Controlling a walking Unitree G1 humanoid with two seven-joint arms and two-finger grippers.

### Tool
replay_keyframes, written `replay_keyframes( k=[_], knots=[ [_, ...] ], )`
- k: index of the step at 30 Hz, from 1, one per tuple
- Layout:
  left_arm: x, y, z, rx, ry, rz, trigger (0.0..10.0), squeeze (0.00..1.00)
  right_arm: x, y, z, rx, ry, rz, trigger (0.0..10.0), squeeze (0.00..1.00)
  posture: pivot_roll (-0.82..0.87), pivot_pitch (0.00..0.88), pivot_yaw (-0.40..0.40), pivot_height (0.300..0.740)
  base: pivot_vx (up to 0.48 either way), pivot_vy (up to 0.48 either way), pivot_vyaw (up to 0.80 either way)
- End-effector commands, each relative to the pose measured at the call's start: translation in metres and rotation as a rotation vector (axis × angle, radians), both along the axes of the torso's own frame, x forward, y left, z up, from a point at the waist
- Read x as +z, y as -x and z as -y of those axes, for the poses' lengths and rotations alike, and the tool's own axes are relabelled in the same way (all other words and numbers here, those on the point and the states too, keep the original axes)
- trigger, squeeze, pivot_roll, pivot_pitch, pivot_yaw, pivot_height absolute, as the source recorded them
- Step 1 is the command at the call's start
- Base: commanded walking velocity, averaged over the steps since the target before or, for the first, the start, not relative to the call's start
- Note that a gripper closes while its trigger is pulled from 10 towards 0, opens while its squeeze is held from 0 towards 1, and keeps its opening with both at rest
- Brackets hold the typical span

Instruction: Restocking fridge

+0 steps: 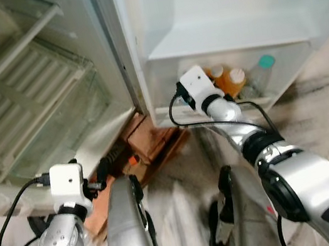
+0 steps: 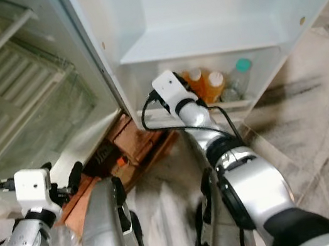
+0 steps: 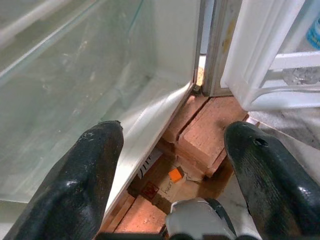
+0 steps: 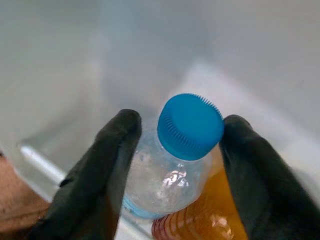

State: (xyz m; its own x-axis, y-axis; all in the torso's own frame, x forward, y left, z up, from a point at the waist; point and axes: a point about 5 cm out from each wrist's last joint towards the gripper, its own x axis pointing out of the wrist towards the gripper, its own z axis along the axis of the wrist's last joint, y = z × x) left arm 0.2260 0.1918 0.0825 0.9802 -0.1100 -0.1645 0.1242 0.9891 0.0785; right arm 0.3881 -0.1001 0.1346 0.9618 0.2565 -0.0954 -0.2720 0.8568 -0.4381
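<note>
Right gripper [image 4: 175, 150], inside door shelf [image 1: 256, 101], fingers [image 4: 107, 155] open around clear bottle [image 4: 160, 180], blue cap [image 4: 190, 125]. Beside it: two orange-filled bottles [image 1: 233, 80], another clear bottle [image 1: 263, 74]. Left gripper [image 3: 170, 165] spread wide, holding nothing, over bricks [image 3: 205, 135].

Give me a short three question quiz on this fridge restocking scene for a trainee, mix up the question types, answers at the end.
1. True or false: the right tool has a blue-capped bottle between its fingers at the fridge door shelf.
2. What colour is the drink in the bottles standing in that door shelf?
A. orange
B. green
C. purple
3. Fill in: below the fridge, near the left tool, lie reddish ____.

Key: 1 true; 2 A; 3 bricks.
</note>
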Motion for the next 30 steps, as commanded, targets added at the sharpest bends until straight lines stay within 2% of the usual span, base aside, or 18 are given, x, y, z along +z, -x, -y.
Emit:
replay_keyframes(
  k=[1,3,8,13,14,15,17,19,20,21,22,28,30],
  knots=[
    [-0.004,0.003,-0.007,0.024,-0.032,-0.019,10.0,0.0,0.005,-0.002,-0.005,0.039,-0.043,-0.019,10.0,1.0,0.28,0.273,-0.01,0.576,0.0,0.0,0.0],
    [-0.002,0.001,-0.011,0.017,-0.068,-0.007,10.0,0.0,0.009,-0.002,-0.009,0.095,-0.079,-0.038,10.0,1.0,0.27,0.266,-0.013,0.576,0.0,0.0,0.0],
    [0.002,-0.002,-0.022,0.054,-0.073,0.016,10.0,0.0,0.007,0.007,-0.015,0.249,-0.156,-0.064,10.0,1.0,0.24,0.251,-0.032,0.576,0.0,0.0,0.0],
    [0.0,-0.003,-0.021,0.072,-0.052,0.021,10.0,0.0,0.004,0.021,-0.011,0.292,-0.23,-0.036,10.0,1.0,0.2,0.238,-0.046,0.576,0.0,0.0,0.0],
    [-0.003,-0.002,-0.016,0.074,-0.038,0.02,10.0,0.0,-0.001,0.031,-0.004,0.284,-0.263,-0.023,10.0,1.0,0.19,0.229,-0.05,0.576,0.0,0.0,0.0],
    [-0.003,-0.002,-0.016,0.074,-0.038,0.02,10.0,0.0,-0.001,0.031,-0.004,0.284,-0.263,-0.023,10.0,1.0,0.19,0.229,-0.05,0.576,0.0,0.0,0.0],
    [-0.005,0.001,-0.011,0.076,-0.022,0.018,10.0,0.0,-0.008,0.042,0.002,0.253,-0.322,-0.041,10.0,1.0,0.19,0.217,-0.052,0.576,0.0,0.0,0.0],
    [-0.007,0.004,-0.007,0.078,-0.012,0.017,10.0,0.0,-0.018,0.058,0.005,0.244,-0.37,-0.063,10.0,1.0,0.18,0.198,-0.053,0.576,0.0,0.0,0.0],
    [-0.011,0.009,-0.003,0.085,0.009,0.01,10.0,0.0,-0.025,0.075,0.007,0.219,-0.413,-0.057,10.0,1.0,0.16,0.173,-0.051,0.576,0.0,0.0,0.0],
    [-0.012,0.01,-0.003,0.088,0.014,0.007,10.0,0.0,-0.026,0.079,0.008,0.215,-0.42,-0.053,10.0,0.82,0.16,0.173,-0.051,0.576,0.0,0.0,0.0],
    [-0.015,0.012,-0.002,0.089,0.016,0.002,10.0,0.0,-0.027,0.084,0.009,0.203,-0.406,-0.026,10.0,0.0,0.15,0.139,-0.056,0.576,0.0,0.0,0.0],
    [-0.02,0.011,0.009,0.045,0.017,0.009,10.0,0.0,-0.027,0.101,0.017,0.129,-0.426,0.055,10.0,0.0,0.12,0.103,-0.064,0.581,0.0,0.0,0.0],
    [-0.019,0.001,0.024,0.006,0.024,0.032,10.0,0.0,-0.028,0.098,0.021,0.063,-0.428,0.052,10.0,0.0,0.11,0.071,-0.065,0.596,0.0,0.0,0.0]
  ],
)
